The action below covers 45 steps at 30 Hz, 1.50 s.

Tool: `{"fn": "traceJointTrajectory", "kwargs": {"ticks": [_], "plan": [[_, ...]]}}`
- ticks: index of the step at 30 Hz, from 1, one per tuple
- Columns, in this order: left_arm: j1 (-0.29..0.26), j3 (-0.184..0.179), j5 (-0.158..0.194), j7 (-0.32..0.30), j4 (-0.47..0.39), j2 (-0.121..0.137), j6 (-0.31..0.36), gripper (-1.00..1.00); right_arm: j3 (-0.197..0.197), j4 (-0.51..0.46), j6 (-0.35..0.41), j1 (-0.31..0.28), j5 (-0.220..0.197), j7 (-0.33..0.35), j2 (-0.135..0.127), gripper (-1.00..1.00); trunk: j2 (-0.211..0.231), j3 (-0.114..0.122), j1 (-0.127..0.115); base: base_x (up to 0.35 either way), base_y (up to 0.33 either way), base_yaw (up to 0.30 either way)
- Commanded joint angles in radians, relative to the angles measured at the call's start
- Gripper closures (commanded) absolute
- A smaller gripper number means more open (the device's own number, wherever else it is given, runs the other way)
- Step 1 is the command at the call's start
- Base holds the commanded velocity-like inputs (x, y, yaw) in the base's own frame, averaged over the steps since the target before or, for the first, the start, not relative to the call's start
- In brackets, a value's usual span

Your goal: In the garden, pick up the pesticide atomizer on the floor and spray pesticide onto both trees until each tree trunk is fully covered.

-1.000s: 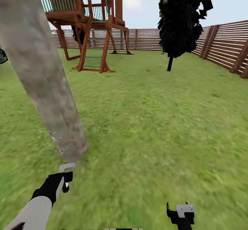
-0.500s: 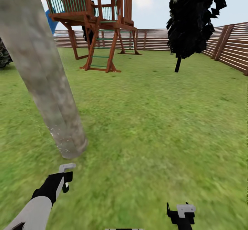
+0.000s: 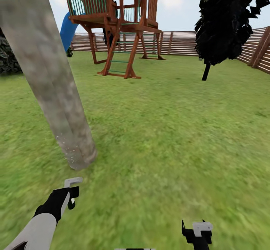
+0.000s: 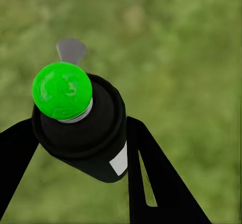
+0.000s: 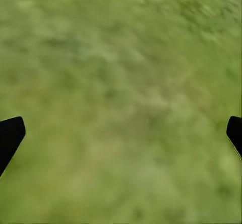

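Observation:
The near tree trunk [image 3: 48,77], thick and mottled grey-beige, leans across the left of the head view and meets the grass floor [image 3: 157,148] just ahead of my left arm. Fine white pesticide specks [image 3: 66,148] dot its base. My left gripper [image 3: 71,193] sits just short of the trunk's foot, shut on the pesticide atomizer [image 4: 85,143], a black bottle with a bright green cap [image 4: 62,90]. A second tree [image 3: 228,17] with dark blocky foliage stands far off at the right. My right gripper [image 3: 197,228] hangs open over bare grass, and the right wrist view shows its fingertips [image 5: 11,136] far apart.
A brown wooden play tower [image 3: 116,21] with a ladder and a blue slide [image 3: 68,30] stands at the back. A slatted fence [image 3: 180,42] closes off the lawn behind it and along the right. A dark bush [image 3: 7,59] sits at the far left.
The whole picture has slid right, so the camera has turned left; the slide and bush have come into view. Both arms keep their places in the picture.

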Motion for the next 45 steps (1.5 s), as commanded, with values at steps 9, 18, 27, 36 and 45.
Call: {"fn": "traceJointTrajectory", "kwargs": {"ticks": [9, 18, 27, 36, 45], "plan": [[-0.006, 0.000, 0.001, -0.001, -0.012, -0.002, 0.002, 1.00, 0.000, 0.000, 0.000, 0.000, 0.000, -0.001, 0.000, -1.00, 0.000, 0.000, 0.000, 0.117, -0.085, 0.113], [-0.015, -0.024, 0.001, -0.007, -0.131, -0.006, 0.050, 1.00, 0.000, 0.000, 0.000, 0.000, 0.000, -0.001, 0.000, -1.00, 0.000, 0.000, 0.000, 0.000, 0.000, 0.119], [-0.078, -0.056, 0.003, -0.008, -0.256, -0.042, 0.138, 1.00, 0.000, 0.000, 0.000, 0.000, 0.000, -0.002, 0.000, -1.00, 0.000, 0.000, 0.000, 0.000, 0.000, 0.124], [-0.109, -0.121, 0.004, -0.087, -0.305, -0.048, 0.215, 1.00, 0.000, 0.000, 0.000, 0.000, 0.000, -0.002, 0.000, -1.00, 0.000, 0.000, 0.000, 0.000, 0.000, 0.273], [-0.109, -0.205, 0.000, -0.147, -0.410, -0.033, 0.300, 1.00, 0.000, 0.000, 0.000, 0.000, 0.000, -0.002, 0.000, -1.00, 0.000, 0.000, 0.000, 0.062, -0.066, 0.016]]}}
